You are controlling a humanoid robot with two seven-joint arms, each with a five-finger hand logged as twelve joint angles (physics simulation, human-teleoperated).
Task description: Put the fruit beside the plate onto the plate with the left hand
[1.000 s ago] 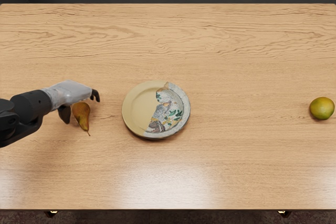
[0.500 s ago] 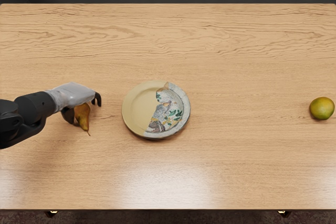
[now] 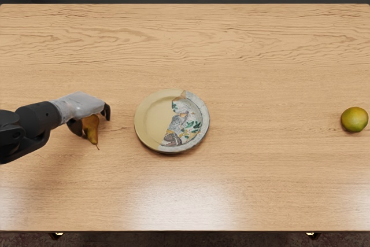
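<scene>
To the left of the plate point(image 3: 144, 121), well clear of its rim, the pear point(image 3: 91, 127) is lying on the counter point(image 3: 231, 44). Its brownish-yellow body is pointing narrow end and stem toward the near edge and tilting slightly rightward toward the plate. The left hand point(image 3: 81, 107) is sitting directly over the broad upper part of the pear, hiding that end from the head view. It is curling closed around the fruit. The dark thumb point(image 3: 74, 126) is pressing in on the side of the pear facing away from the plate. The dark fingertips point(image 3: 106, 110) are bending down on the side facing the plate, so the pear is being cupped between them. The pear is resting on the wood, with its lower half showing below the palm. The left arm point(image 3: 26, 126), dark with a pale grey wrist, is reaching in from the left edge, farther from the plate than the hand.

The plate itself, round and pale yellow, is lying flat near the middle of the counter. A painted patch of grey, green and brown is covering its right half, and nothing is resting on it. Far to the right of the plate, close to the counter's right edge and well apart from everything else, a round yellow-green fruit point(image 3: 354, 119) is sitting alone. The counter, light wood with wavy grain, is spreading out on all sides of the plate.
</scene>
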